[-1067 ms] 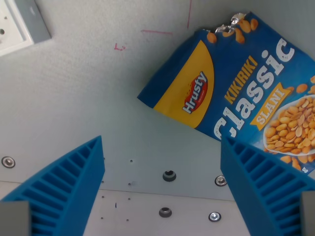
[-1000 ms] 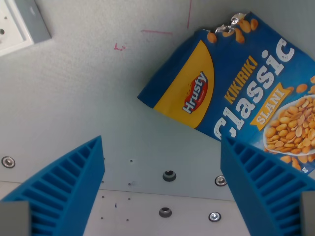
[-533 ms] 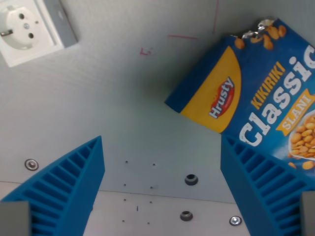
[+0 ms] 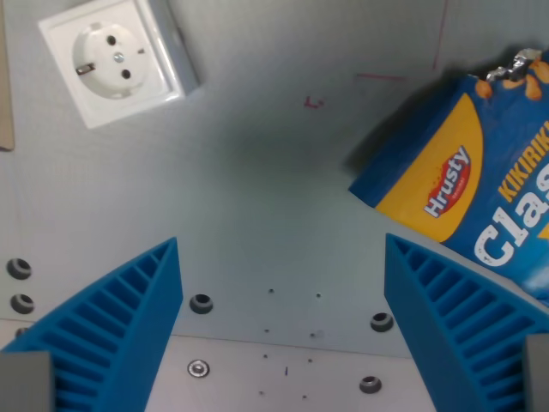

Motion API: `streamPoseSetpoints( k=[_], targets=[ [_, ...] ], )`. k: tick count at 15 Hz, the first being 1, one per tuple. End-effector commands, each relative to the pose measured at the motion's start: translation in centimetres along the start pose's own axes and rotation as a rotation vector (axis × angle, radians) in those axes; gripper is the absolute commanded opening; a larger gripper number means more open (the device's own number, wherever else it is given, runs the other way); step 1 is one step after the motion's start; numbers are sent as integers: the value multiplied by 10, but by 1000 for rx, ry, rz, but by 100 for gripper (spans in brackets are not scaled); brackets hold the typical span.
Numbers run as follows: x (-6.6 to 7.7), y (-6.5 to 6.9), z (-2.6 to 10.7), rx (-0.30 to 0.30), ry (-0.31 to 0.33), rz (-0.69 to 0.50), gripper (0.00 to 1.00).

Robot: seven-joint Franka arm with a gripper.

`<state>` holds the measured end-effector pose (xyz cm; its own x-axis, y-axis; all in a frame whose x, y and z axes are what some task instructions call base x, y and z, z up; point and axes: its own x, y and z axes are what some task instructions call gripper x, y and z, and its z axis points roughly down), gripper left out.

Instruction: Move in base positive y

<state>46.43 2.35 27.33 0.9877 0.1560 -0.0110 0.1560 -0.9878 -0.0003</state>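
Drifting too low could snag the wide-open, empty fingers on the snack bag at right. Socket upper left looks safe.

Grey counter, matte, with faint red pen marks near top centre. White wall socket lying flat at upper left, tilted. Blue-and-yellow peanut bag flat at right edge, partly cut off by frame. Row of screw holes and bolts along lower seam.
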Motion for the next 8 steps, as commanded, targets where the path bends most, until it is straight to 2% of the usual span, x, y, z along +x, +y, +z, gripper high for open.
streamPoseSetpoints(
  k=[1, 8],
  targets=[
    [10, -12, 0, 0, 0, 16, 100],
    [22, -47, 0, 0, 0, 16, 100]
  ],
)
